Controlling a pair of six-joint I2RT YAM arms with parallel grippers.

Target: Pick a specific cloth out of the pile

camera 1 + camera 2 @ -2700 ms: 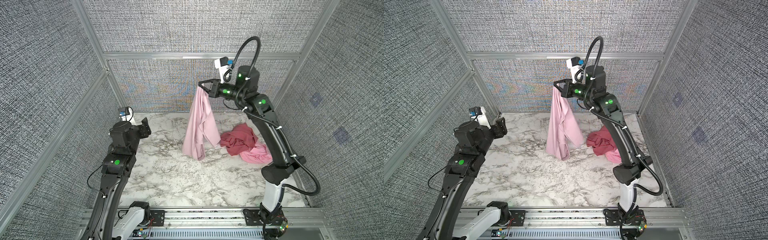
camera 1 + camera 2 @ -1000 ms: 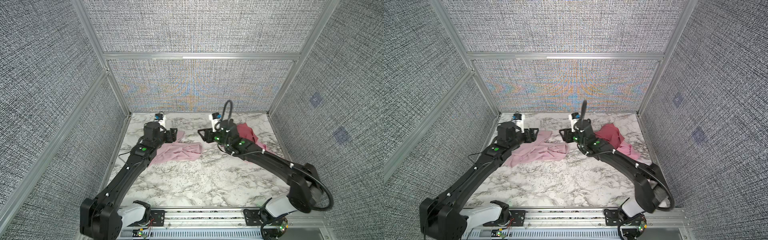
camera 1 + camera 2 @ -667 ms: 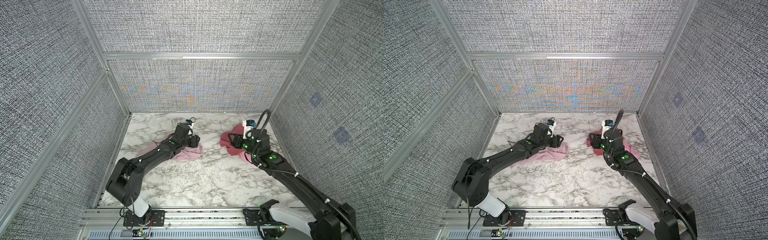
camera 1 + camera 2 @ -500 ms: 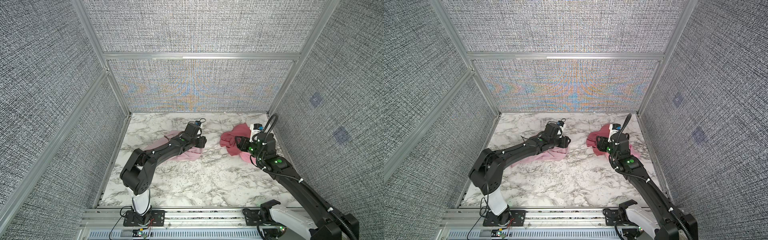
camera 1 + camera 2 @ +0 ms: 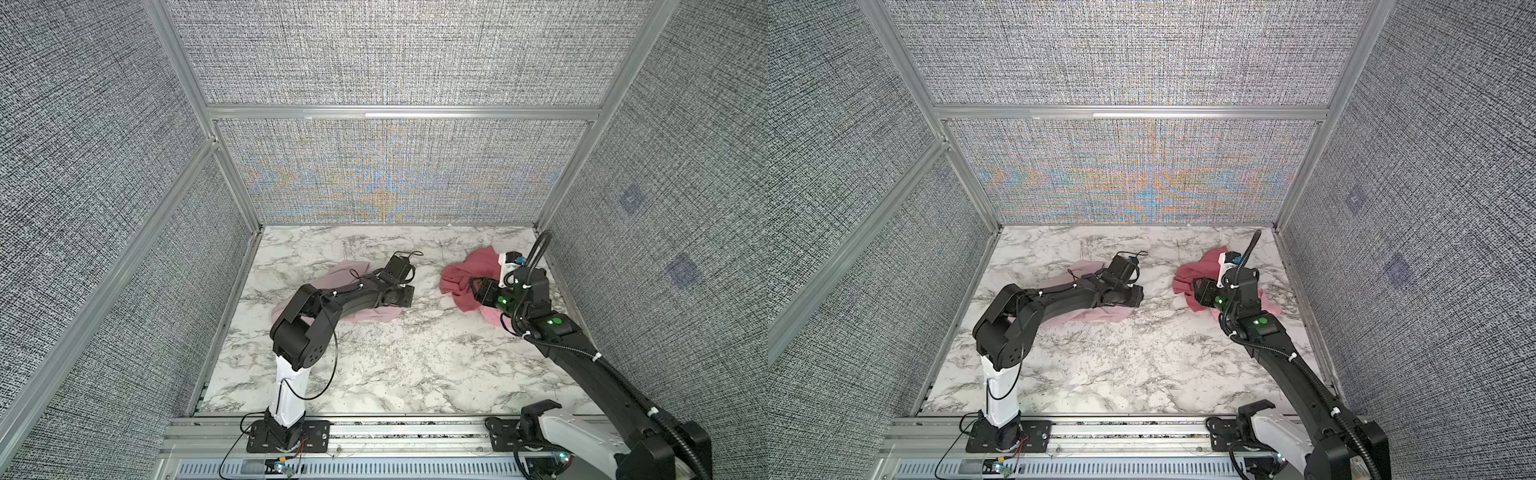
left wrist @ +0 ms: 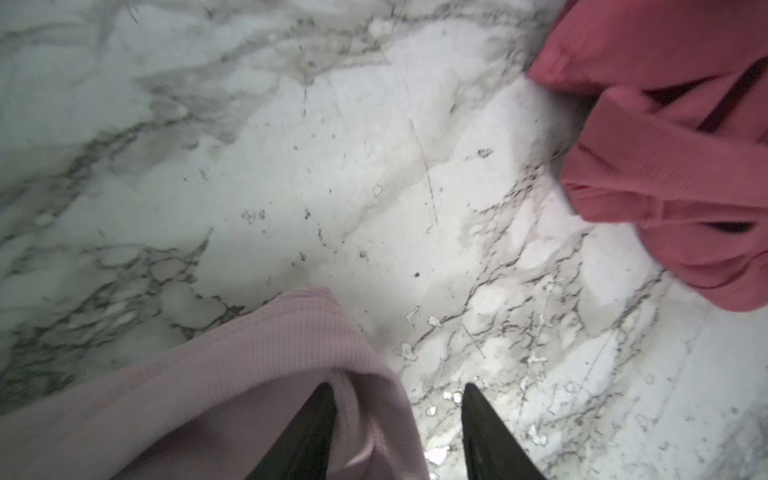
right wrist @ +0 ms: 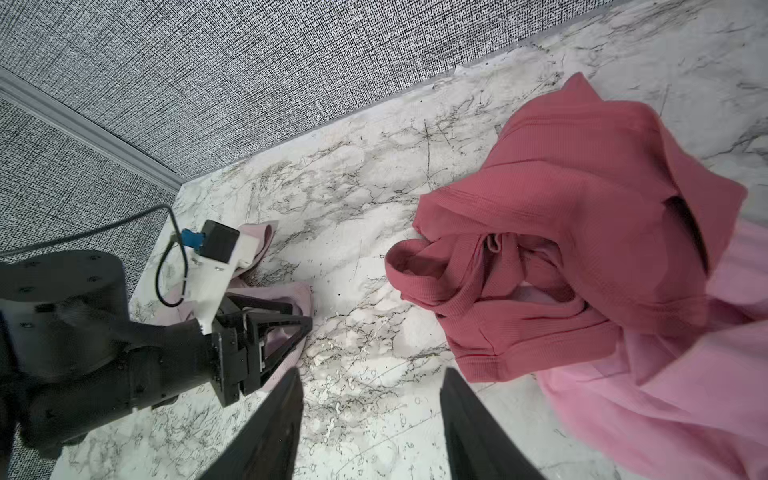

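The cloth [image 5: 365,316] [image 5: 1096,319], pale mauve, lies flat on the marble at the left, apart from the pile. My left gripper [image 5: 405,297] [image 5: 1136,297] sits low at its right end. In the left wrist view the left gripper [image 6: 395,415] is open, with a fold of the cloth [image 6: 249,374] against one finger and bare marble beside the other. The pile's dark rose-red cloth [image 5: 465,272] [image 7: 561,249] lies on a brighter pink one [image 5: 492,316] [image 7: 665,395]. My right gripper [image 5: 473,286] [image 7: 374,415] hovers open at the pile's left edge, holding nothing.
The marble table [image 5: 415,365] is boxed in by grey fabric walls with aluminium posts. The pile lies near the right wall. My left arm's elbow [image 5: 299,328] is folded over the cloth's left part. The left gripper [image 7: 282,332] shows in the right wrist view.
The cloth, first hanging from my raised right gripper, now lies on the table. My left arm has folded back to the cloth's right end, its jaws narrowing. The right gripper has come down to the pile.
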